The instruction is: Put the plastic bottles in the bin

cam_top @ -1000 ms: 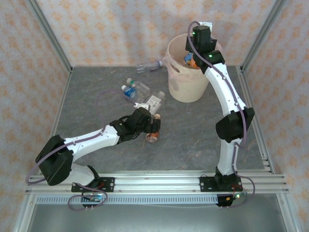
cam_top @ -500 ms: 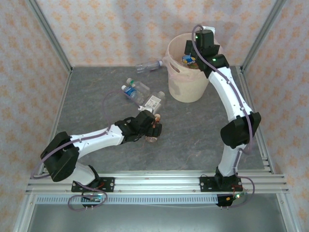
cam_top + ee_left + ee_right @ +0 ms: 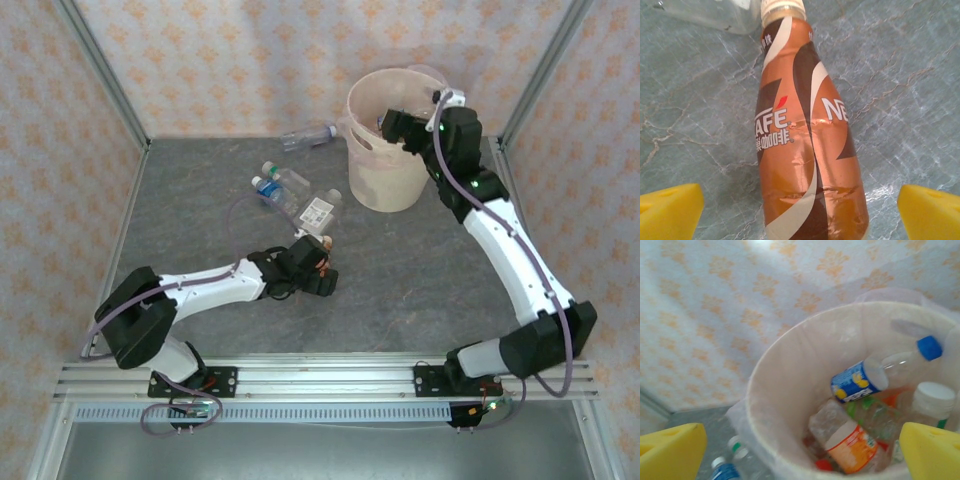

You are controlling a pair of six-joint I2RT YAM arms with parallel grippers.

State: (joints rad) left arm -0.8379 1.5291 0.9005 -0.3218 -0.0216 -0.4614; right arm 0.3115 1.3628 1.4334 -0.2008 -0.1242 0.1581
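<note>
Left wrist view: a brown bottle [image 3: 807, 150] lies mid-frame between the spread fingers of the left gripper [image 3: 800, 217]; an off-centre squeeze could roll it away. The right gripper [image 3: 802, 455], spread and empty, hovers over the bin [image 3: 760, 390].

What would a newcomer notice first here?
The big round beige-pink plastic bin at the back of the table, just right of centre, with clear plastic bottles piled inside and the right gripper open above its rim. Nearer, a copper-brown coffee bottle lies on the grey marbled tabletop between the left gripper's open yellow fingers.
</note>
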